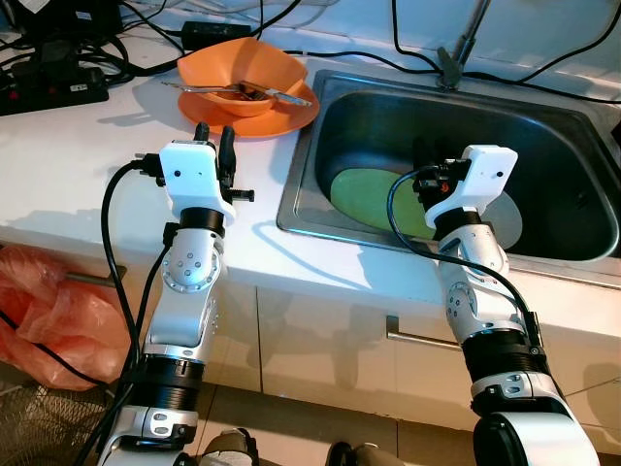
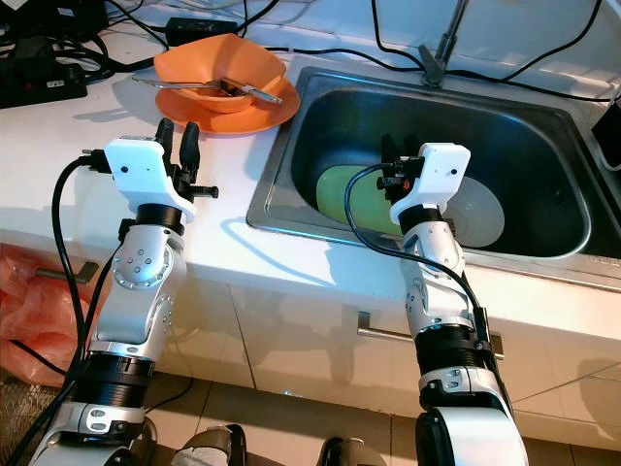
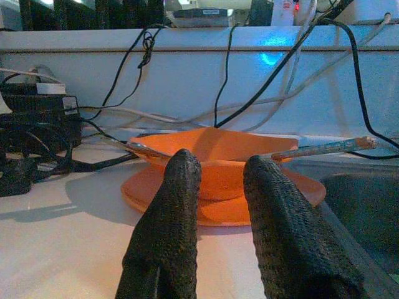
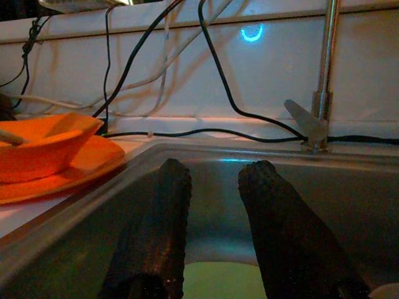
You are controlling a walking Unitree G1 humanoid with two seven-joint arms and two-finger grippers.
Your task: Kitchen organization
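Orange plastic makes up two of the dishes: one orange bowl (image 1: pixel 241 68) sits on one orange plate (image 1: pixel 281 115) on the white bench (image 1: pixel 68 165), straight ahead of the left end effector (image 1: pixel 215 138) and a little apart from it. Two utensils lie across the bowl, a spoon (image 3: pixel 144 149) with its handle toward the cables and a second utensil (image 3: pixel 324 148) whose handle sticks out toward the sink. The left end effector hovers just above the bench with its two black fingers (image 3: pixel 171 212) spread, nothing between them.

One steel sink (image 1: pixel 582 204) is set into the bench beside the plate. The right end effector (image 2: pixel 400 153) hovers over the basin, its two fingers (image 4: pixel 163 224) parted and holding nothing. Below and just ahead of it one green plate (image 1: pixel 364 199) lies on the sink floor, and beside that, under the right wrist, one grey plate (image 2: pixel 480 216) rests flat. One tap (image 4: pixel 324 75) rises behind the basin, beyond the right end effector. Several black cables (image 1: pixel 87 49) run along the back of the bench.
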